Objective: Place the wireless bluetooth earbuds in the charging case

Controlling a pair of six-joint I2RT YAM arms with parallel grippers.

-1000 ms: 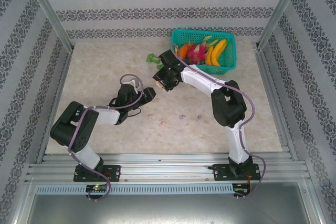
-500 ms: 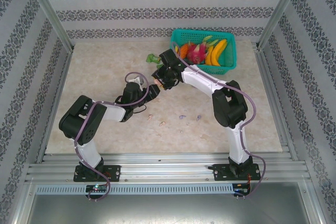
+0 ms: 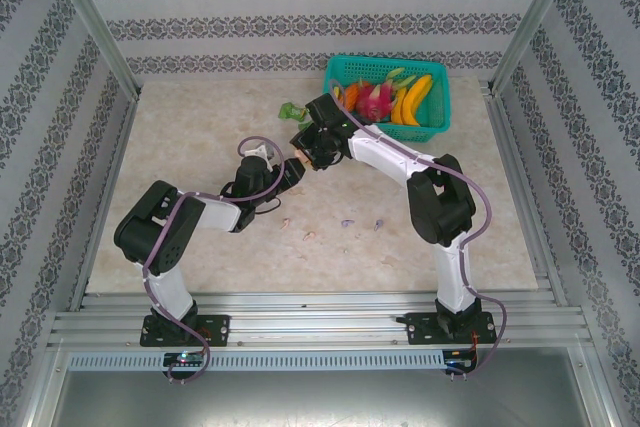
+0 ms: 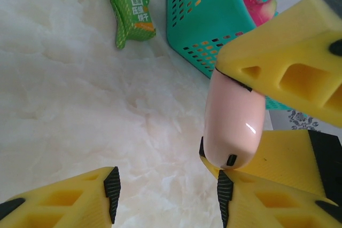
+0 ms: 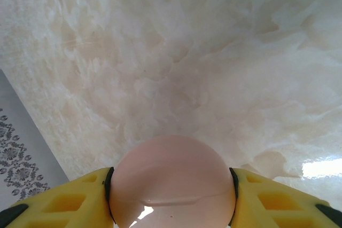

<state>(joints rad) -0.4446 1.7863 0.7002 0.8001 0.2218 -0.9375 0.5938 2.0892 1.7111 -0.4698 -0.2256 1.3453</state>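
Right wrist: fingers [image 5: 59,206] tight around case [image 5: 172,182]

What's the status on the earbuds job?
Right gripper shut on pink case. Left gripper open beside it. Earbuds loose on table. Wrapper and basket beyond, not blocking.

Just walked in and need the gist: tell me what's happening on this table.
The right gripper is clamped on a pink charging case, holding it above the table. The left gripper sits open close beside it. The tiny pink and purple earbuds lie loose on the table, nearer the arm bases, not yet in the case.
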